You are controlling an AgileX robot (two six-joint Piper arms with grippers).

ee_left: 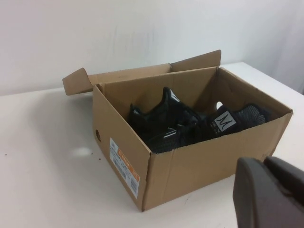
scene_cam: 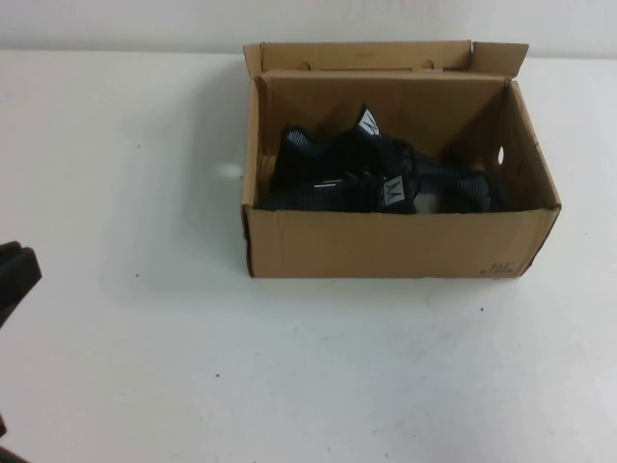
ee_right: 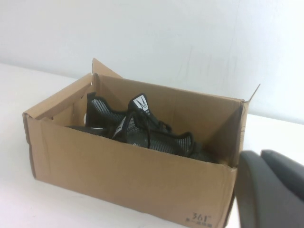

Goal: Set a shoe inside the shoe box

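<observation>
Shoes (scene_cam: 386,178), two black ones, lie inside the open shoe box (scene_cam: 386,246) on the bench (scene_cam: 289,367), soles hidden. Left end effector (scene_cam: 14,275), cut off, sits well left of the box; right end effector (ee_right: 270,190) shows only partly; both are shut.

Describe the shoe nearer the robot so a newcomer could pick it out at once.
On the white table stands an open brown cardboard shoe box holding two black mesh sneakers. The wanted black mesh sneaker lies along the front wall; its white-logo tongue sits lower and further right than its twin's. The left gripper is parked at the left edge; the right gripper shows only in its wrist view.
</observation>
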